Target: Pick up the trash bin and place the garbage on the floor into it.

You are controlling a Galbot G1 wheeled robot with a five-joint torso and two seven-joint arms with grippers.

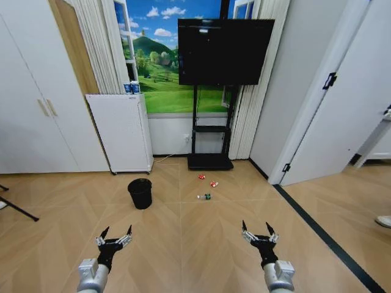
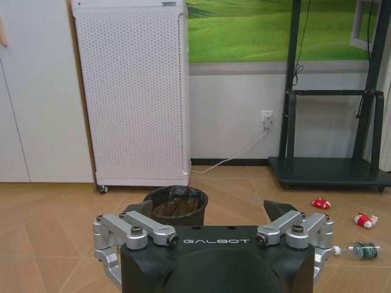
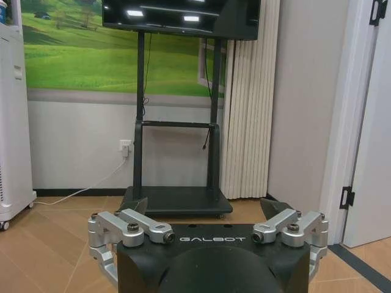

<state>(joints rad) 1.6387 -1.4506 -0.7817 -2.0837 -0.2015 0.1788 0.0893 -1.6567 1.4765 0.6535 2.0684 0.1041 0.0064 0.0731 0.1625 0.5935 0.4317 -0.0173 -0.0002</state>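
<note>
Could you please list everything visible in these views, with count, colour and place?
trash bin: one, black, upright on the floor before the white appliance.
garbage: three pieces, two red-and-white scraps and a clear bottle, on the floor right of the bin.
floor: tan chevron wood, dark border strip at right.
appliance: one, white perforated, against the wall.
television: one, black, on a black stand.
cabinet: white, far left.
door: white, right.
left gripper: open, low, facing the bin.
right gripper: open, low, empty.
</note>
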